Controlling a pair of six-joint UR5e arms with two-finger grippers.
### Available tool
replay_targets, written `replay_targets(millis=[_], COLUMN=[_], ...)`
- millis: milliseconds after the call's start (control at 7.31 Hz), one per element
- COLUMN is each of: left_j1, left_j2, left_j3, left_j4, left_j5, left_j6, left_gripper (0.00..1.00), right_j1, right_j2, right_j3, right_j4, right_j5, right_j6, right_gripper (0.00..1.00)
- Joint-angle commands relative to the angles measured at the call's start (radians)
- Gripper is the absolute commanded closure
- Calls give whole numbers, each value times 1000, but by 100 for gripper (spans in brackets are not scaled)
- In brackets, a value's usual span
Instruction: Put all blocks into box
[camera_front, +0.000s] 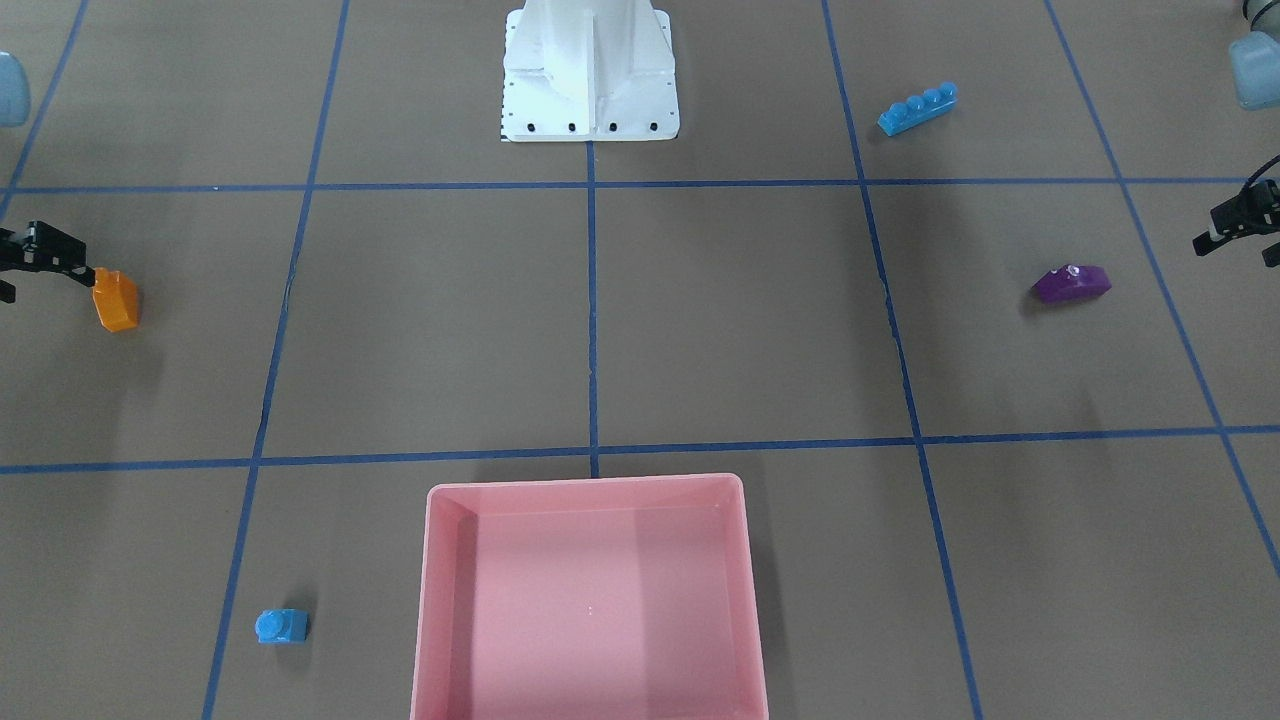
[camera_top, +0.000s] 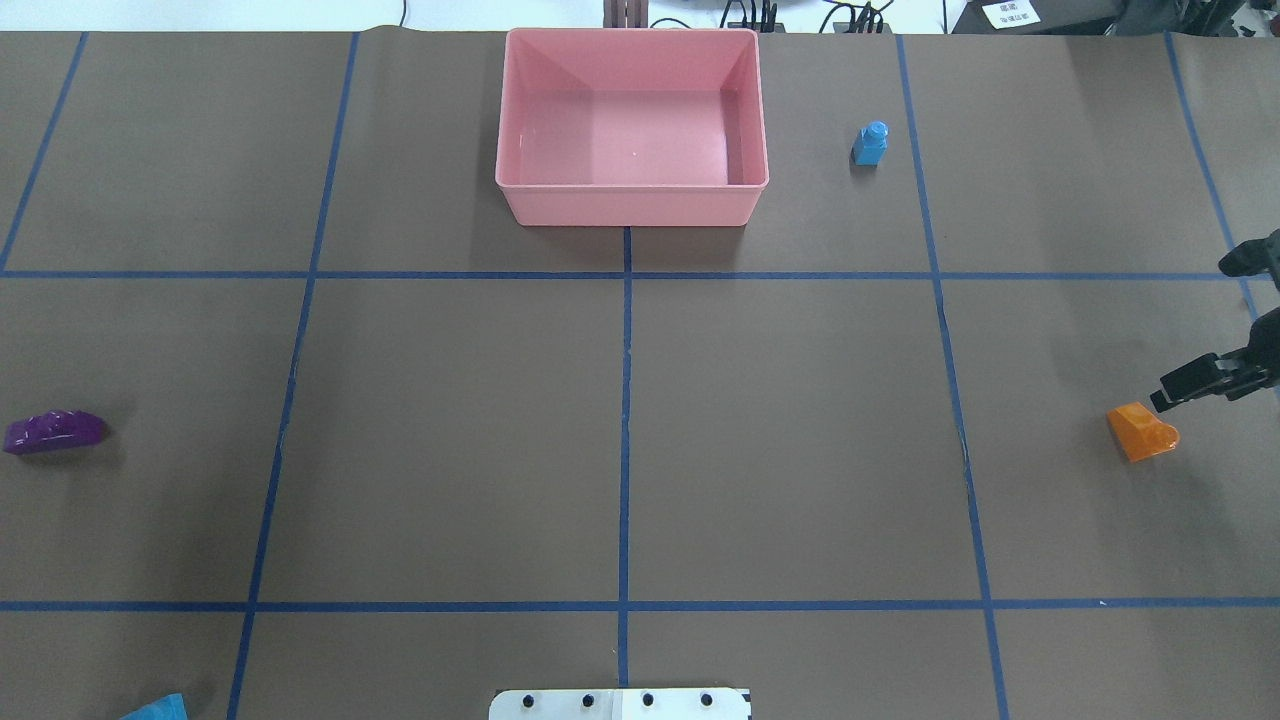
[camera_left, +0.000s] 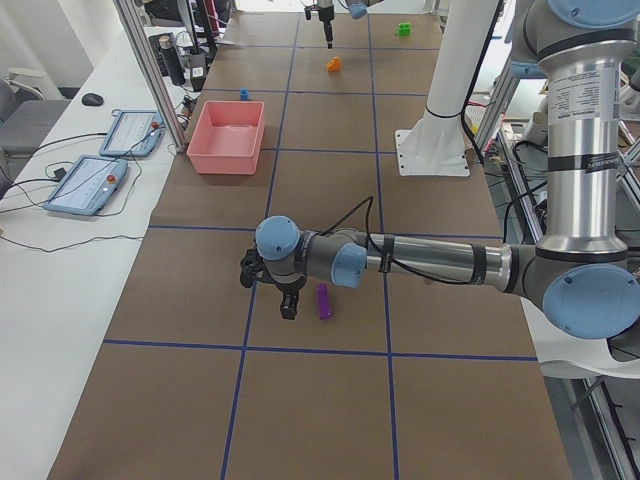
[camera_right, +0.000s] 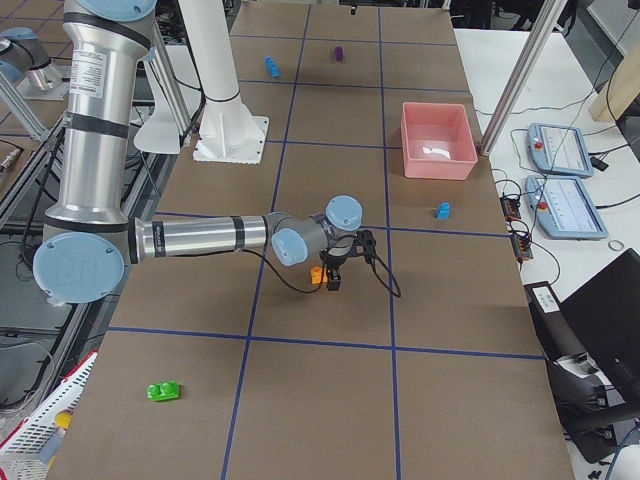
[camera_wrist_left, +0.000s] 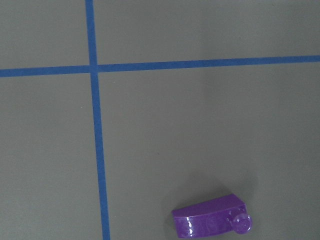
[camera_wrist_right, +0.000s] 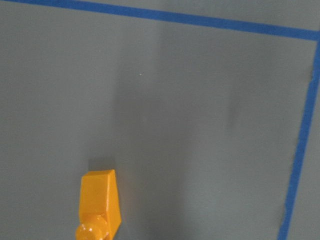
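The pink box (camera_top: 632, 205) stands empty at the far middle of the table. The orange sloped block (camera_top: 1143, 430) lies beside one finger of my open right gripper (camera_top: 1192, 334), not between the fingers; it also shows low in the right wrist view (camera_wrist_right: 100, 205). The purple sloped block (camera_front: 1070, 284) lies just beside my open left gripper (camera_front: 1232, 252) and low in the left wrist view (camera_wrist_left: 210, 220). The long blue block (camera_front: 917, 108) lies near the robot base. The tiny blue block (camera_top: 870, 143) stands right of the box. The green block (camera_right: 163, 390) lies at the table's far right end.
The white robot base (camera_front: 590, 75) stands at the table's near middle edge. Blue tape lines mark a grid on the brown table. Tablets (camera_left: 105, 165) lie on the side bench beyond the box.
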Motion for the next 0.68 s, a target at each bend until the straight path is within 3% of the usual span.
replay_targets(millis=[0,410,547], left_j1=[1,1,1], left_j2=[-1,-3,-3], left_j3=[-4,-1,-1], left_j4=[-1,-1,-1], left_j5=[0,0,0], left_j6=[-2,-3,-5], left_gripper=[0,0,0], right_j1=[-58,-111,-111], right_j2=[1,21,15], right_j3=[-21,-39,-42], right_j4=[30,32,30], right_j5=[-21,-29,-29], right_j6=[38,75,73], right_gripper=[0,3,31])
